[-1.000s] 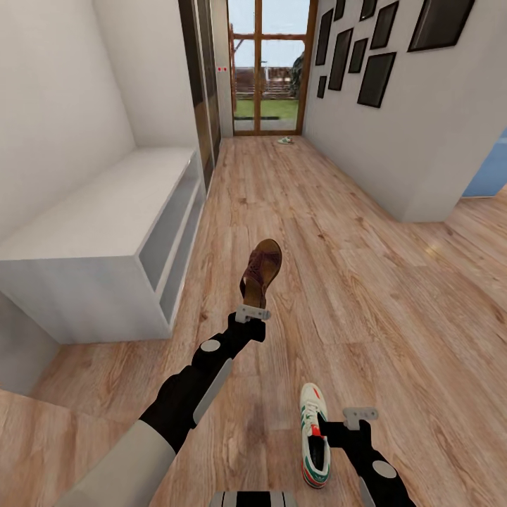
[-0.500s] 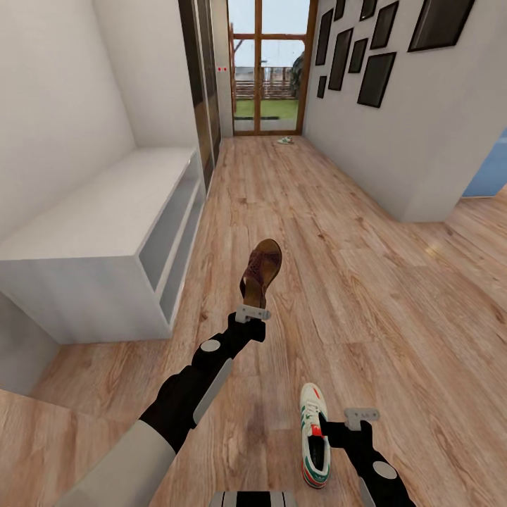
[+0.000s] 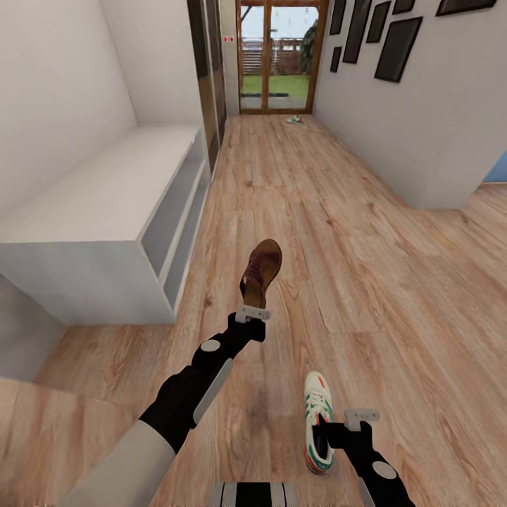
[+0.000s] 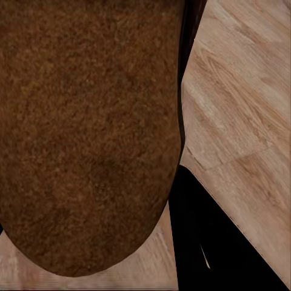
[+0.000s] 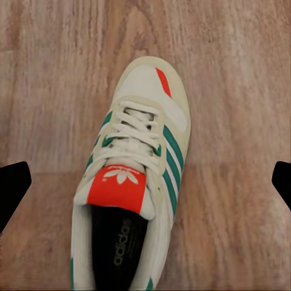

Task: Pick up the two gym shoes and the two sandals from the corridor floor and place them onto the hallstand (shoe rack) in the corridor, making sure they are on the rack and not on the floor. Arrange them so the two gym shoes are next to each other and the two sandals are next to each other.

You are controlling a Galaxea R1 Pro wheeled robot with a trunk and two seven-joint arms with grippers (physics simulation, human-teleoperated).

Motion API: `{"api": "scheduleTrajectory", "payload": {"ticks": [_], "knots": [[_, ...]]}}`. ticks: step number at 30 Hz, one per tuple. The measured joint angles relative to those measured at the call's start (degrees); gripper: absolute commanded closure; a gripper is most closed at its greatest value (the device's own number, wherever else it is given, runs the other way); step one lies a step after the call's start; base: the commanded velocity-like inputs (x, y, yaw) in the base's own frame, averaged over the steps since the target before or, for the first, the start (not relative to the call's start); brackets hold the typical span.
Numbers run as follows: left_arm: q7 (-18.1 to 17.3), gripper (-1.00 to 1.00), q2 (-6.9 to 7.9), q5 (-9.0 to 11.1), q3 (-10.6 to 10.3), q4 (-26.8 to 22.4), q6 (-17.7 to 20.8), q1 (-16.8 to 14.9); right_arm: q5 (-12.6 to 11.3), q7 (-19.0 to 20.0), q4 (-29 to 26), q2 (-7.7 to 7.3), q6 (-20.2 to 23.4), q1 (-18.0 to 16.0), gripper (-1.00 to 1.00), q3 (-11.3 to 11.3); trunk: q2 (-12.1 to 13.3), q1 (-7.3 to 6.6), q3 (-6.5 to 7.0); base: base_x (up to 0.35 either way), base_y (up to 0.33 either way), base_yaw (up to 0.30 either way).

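Observation:
My left gripper (image 3: 252, 311) is shut on the heel end of a dark brown sandal (image 3: 262, 271), held up above the wooden floor with its toe pointing away. The sandal's brown sole (image 4: 91, 133) is close up in the left wrist view. A white gym shoe (image 3: 318, 421) with green stripes and a red tongue lies on the floor. My right gripper (image 3: 360, 417) hangs open just beside it. In the right wrist view that gym shoe (image 5: 136, 176) lies between the wide-spread fingertips (image 5: 12, 188). Another gym shoe (image 3: 294, 120) lies far off by the glass door. The white hallstand (image 3: 105, 204) stands along the left wall.
The corridor runs ahead to a glass door (image 3: 282, 56). Dark cabinet doors (image 3: 208, 70) follow the hallstand on the left. The right wall carries black picture frames (image 3: 398, 46), and its corner (image 3: 429, 204) juts out at the right.
The whole picture has shifted, so the camera has moved: floor, hallstand and door sit higher in view. Both arms keep their pose, and the sandal stays in the left gripper.

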Motion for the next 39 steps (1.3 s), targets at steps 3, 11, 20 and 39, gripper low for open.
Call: {"api": "scheduleTrajectory", "payload": {"ticks": [3,11,20,39], "knots": [[0.0,1.0,0.0,0.0,0.0,0.0,0.0,0.0,0.0,0.0,0.0,0.04,0.0,0.0,-1.0,0.0,0.0,0.08,-0.93,0.0,0.0,0.089],[0.0,1.0,-0.01,0.0,0.0,0.0,0.0,0.0,0.0,0.0,-0.1,-0.02,0.1,0.0,-1.0,-0.1,-0.1,0.28,-3.45,0.0,0.0,-0.012],[0.0,1.0,-0.01,0.0,0.0,0.0,0.0,0.0,0.0,0.0,-0.1,0.03,0.1,0.0,-1.0,-0.1,-0.3,0.51,-6.29,0.0,0.0,-0.119],[0.0,1.0,-0.01,0.0,0.0,0.0,0.0,0.0,0.0,0.0,-0.1,0.07,0.1,0.0,-1.0,0.0,-0.4,0.72,-9.07,0.0,0.0,-0.018]]}}
